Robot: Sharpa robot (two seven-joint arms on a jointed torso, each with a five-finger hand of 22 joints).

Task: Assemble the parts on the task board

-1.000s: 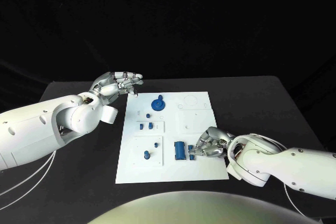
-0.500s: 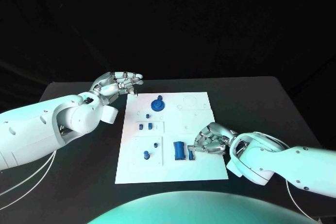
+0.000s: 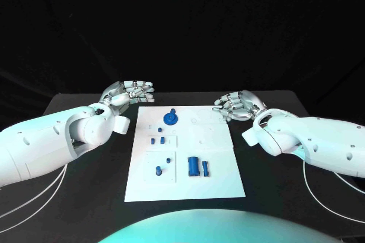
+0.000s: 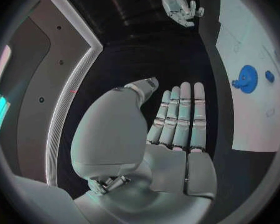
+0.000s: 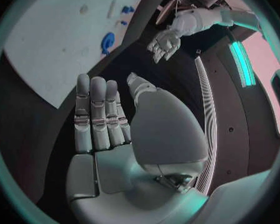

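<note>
Right hand off the near parts, both hands empty at the board's far end

On the task board, the two blue bars lie near, the blue gear far; the right hand left the bars for the far corner, so nothing is grasped. Wrist views show it and the left hand part open, fingers bent, holding nothing
</note>
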